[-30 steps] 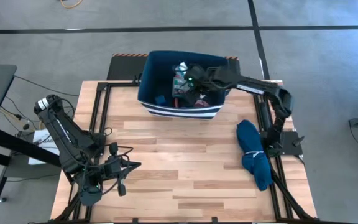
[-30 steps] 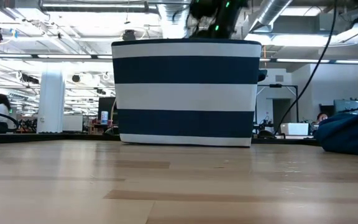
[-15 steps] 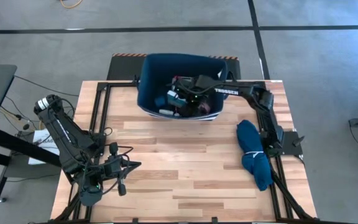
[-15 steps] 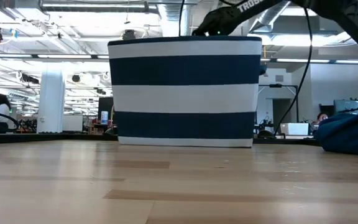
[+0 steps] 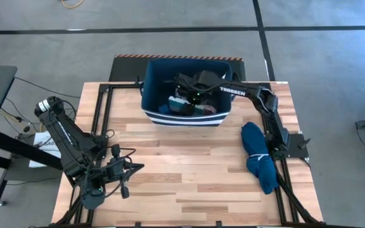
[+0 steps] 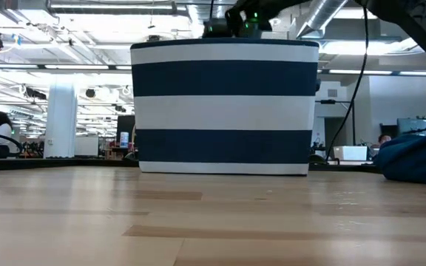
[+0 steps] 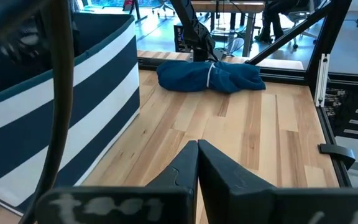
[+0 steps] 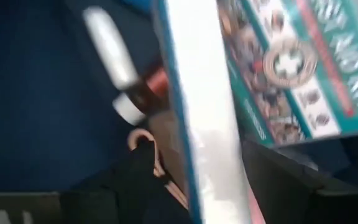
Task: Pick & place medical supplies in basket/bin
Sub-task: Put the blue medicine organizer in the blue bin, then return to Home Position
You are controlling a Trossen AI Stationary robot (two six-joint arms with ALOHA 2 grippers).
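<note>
The navy-blue bin with white stripes [image 5: 149, 111] stands on the table's far middle and fills the low view [image 6: 224, 103]. My right gripper [image 5: 185, 86] reaches down into it from the right, and its fingers stand on either side of a white-edged box beside the green first-aid box [image 8: 278, 81]. A red-white bottle [image 8: 122, 74] lies on the bin's floor beside the box. A light-blue item [image 5: 177, 105] also lies in the bin. My left gripper [image 7: 197, 149] is shut and empty, parked at the table's near left corner [image 5: 122, 175]. My right gripper is letting go of the white-edged box, one finger [image 8: 135, 186] by each broad face. It comes from above, slanting down into the bin. The bin's wall hides whether the box rests on the items below.
A long dark-blue cloth bundle [image 5: 259, 156] lies along the table's right edge and also shows in the low view [image 6: 416, 159] and the left wrist view [image 7: 210, 74]. Bare wood lies between the bin and the near edge. The black frame [image 5: 100, 120] runs round the table.
My right gripper has gone from above the bin's right half down into the bin and toward the table's near edge. The bin has shifted a little toward the table's right.
</note>
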